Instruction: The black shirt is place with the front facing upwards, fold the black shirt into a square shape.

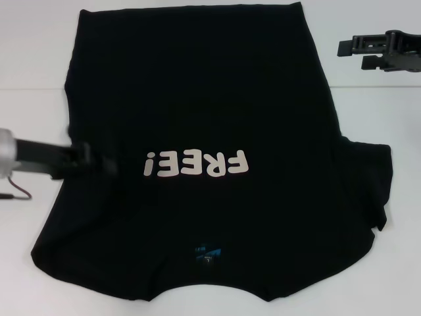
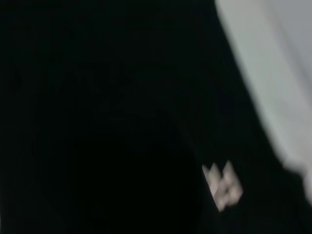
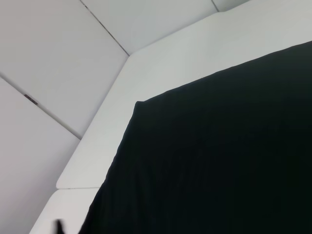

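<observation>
Across the smooth white counter (image 1: 26,79) the black shirt (image 1: 210,105) is lying front up, soft matte cotton, its pale "FREE!" lettering (image 1: 196,163) reading upside down and a small blue neck label (image 1: 206,253) showing near the collar. On the robot's left side the sleeve is looking folded in over the body, and the left gripper (image 1: 99,164) is moving right there above the cloth; whether its fingers are pinching anything, I cannot tell. Over at the far right, the right gripper (image 1: 352,54) is hovering above bare counter, fingers parted, gripping nothing.
</observation>
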Controlling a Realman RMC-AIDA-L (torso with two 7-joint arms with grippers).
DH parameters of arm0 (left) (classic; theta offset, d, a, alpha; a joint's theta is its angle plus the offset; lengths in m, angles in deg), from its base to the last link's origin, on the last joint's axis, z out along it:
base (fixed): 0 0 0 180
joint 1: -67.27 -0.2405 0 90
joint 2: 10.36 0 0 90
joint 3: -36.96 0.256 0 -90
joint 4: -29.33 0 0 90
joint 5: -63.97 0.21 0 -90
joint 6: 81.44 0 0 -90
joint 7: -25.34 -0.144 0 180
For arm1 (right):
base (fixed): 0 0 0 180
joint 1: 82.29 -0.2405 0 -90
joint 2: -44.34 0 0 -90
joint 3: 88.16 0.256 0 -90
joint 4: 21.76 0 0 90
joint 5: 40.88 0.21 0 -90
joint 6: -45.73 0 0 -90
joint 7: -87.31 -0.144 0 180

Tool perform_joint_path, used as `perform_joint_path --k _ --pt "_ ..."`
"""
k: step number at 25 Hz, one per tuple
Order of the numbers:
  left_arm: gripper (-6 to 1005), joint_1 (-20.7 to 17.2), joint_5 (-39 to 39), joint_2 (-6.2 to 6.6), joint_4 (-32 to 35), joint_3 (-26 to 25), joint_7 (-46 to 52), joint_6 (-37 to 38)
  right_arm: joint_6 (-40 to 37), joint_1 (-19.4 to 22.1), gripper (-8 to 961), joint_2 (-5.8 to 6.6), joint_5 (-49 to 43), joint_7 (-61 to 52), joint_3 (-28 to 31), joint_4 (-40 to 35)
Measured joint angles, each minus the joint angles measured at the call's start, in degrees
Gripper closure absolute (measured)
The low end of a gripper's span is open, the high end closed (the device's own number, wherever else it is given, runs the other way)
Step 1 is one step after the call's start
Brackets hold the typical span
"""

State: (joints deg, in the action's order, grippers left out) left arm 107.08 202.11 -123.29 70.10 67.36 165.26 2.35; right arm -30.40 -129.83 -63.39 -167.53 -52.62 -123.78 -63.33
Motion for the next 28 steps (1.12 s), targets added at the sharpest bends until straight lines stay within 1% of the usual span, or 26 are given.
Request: perform_joint_path --k 1,3,4,5,6,7,8,9,10,11,12,14,16,18,20,22,25,28 --pt "990 0.5 0.8 0.0 -0.2 4.1 0.6 -0.7 0.0 0.0 87 0.02 0.0 0.0 0.0 0.0" --pt "986 0.8 1.7 0.33 -0.2 8.0 2.0 -1.2 0.2 0.1 89 0.04 0.0 0.0 0.0 0.0" --pt "985 0.6 1.7 0.58 0.3 9.0 2.6 -1.1 0.3 0.2 91 0.07 0.0 0.0 0.0 0.0" --pt "983 0.0 1.1 0.63 1.5 8.6 2.5 -0.4 0.3 0.2 93 0.1 0.0 0.0 0.0 0.0" --pt "956 -0.7 0.2 0.69 2.8 7.4 1.9 0.4 0.3 0.2 95 0.17 0.0 0.0 0.0 0.0" --pt "929 -1.8 -1.9 0.69 4.7 5.0 0.2 1.6 -0.1 0.3 97 0.26 -0.1 0.0 -0.1 0.0" --pt "902 -3.2 -4.9 0.61 6.5 1.9 -3.3 3.5 -0.7 0.2 99 0.5 -0.2 0.0 -0.3 0.0" --pt "875 -4.3 -6.7 0.56 7.4 0.2 -5.9 4.7 -1.2 0.2 101 0.6 -0.3 0.0 -0.4 0.0" --pt "848 -5.5 -9.5 0.66 7.7 -2.0 -9.8 6.3 -1.2 0.2 103 0.6 -0.3 0.0 -0.4 0.0" --pt "804 -6.9 -12.2 1.09 7.2 -3.9 -13.9 8.1 -1.5 0.2 105 0.77 -0.4 0.1 -0.5 0.0" --pt "759 -7.6 -13.5 1.37 6.8 -4.6 -16.0 9.2 -2.7 0.3 107 1.12 -0.4 0.5 -0.7 0.1" --pt "670 -9.0 -14.2 2.4 5.1 -4.7 -21.4 12.4 -3.4 0.4 111 1.22 -0.5 0.7 -0.8 0.0" --pt "596 -9.8 -14.0 2.79 4.2 -4.3 -25.9 16.0 -5.1 1.2 115 1.91 -0.9 0.9 -0.8 -0.4" --pt "537 -10.9 -14.1 2.52 4.0 -4.8 -29.2 18.6 -7.9 2.1 118 3.19 -2.9 0.0 -0.7 -0.7" --pt "478 -11.7 -14.4 1.81 3.8 -6.2 -29.6 18.2 -11.2 3.3 122 4.26 -6.0 -2.3 -0.2 -1.4" --pt "419 -12.0 -14.3 1.13 3.5 -7.0 -29.4 16.9 -14.8 5.0 126 5.0 -9.5 -5.2 0.2 -2.9" --pt "321 -11.9 -14.2 0.58 3.5 -7.2 -29.2 15.7 -18.2 7.5 132 5.52 -13.8 -7.9 0.2 -4.3" --pt "202 -11.3 -14.2 0.29 3.5 -7.1 -29.0 14.6 -19.0 9.0 138 5.49 -16.4 -8.7 0.2 -4.1"
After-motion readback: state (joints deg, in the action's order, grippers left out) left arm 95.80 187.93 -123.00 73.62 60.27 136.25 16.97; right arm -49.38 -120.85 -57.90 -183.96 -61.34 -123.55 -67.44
